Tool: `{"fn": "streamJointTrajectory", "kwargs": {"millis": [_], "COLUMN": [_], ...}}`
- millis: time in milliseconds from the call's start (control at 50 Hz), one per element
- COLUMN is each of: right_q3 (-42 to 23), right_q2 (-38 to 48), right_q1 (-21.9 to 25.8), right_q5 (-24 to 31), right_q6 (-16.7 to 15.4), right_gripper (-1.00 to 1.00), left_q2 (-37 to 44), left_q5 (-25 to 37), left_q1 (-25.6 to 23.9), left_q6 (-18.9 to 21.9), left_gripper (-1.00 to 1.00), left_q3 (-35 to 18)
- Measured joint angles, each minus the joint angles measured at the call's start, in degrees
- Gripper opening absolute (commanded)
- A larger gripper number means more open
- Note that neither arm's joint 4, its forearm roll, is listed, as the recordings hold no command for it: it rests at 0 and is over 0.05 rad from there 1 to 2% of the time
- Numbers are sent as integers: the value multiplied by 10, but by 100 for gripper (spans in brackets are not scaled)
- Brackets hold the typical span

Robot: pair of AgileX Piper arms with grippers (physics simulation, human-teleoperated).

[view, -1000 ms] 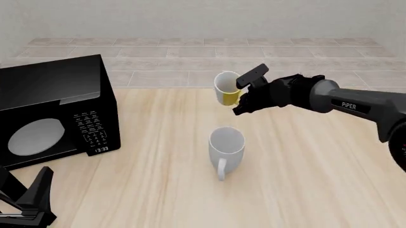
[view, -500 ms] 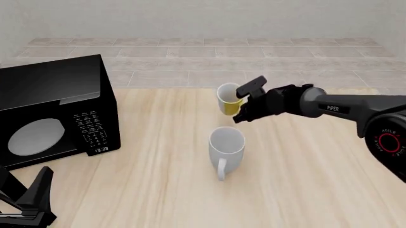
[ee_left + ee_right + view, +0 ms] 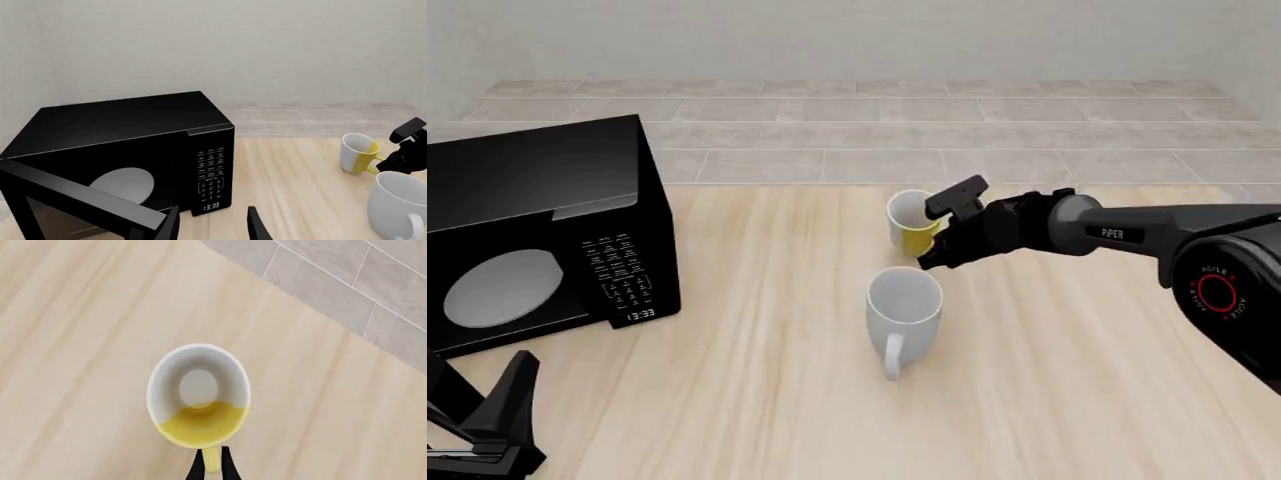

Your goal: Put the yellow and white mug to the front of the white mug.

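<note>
The right gripper [image 3: 938, 232] pinches the yellow handle of the yellow and white mug [image 3: 910, 221], which stands upright on the table [image 3: 1094, 380] just beyond the white mug [image 3: 904, 308]. The left gripper [image 3: 212, 227], near the microwave [image 3: 541, 230], holds nothing, fingers moderately parted.

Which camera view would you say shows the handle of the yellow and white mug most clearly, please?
The right wrist view: the right gripper is pinching the yellow handle of the yellow and white mug. In the front view the gripper hides it; the left wrist view shows it small, at the edge.
</note>
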Motion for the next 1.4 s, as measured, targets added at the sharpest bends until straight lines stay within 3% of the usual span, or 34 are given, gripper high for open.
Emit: {"fn": "streamJointTrajectory", "kwargs": {"millis": [300,320,920,1400], "right_q3": [1,0,9,119], "right_q2": [1,2,-48,-208], "right_q1": [-1,-2,-17,8], "right_q5": [-2,-2,0,-29], "right_q6": [5,6,10,20], "right_gripper": [-100,100,100,100], "left_q2": [0,0,0,0], "left_q5": [0,0,0,0], "left_q1": [0,0,0,0], "left_q6": [0,0,0,0], "left_gripper": [100,100,100,100], "left_q3": [0,0,0,0]}}
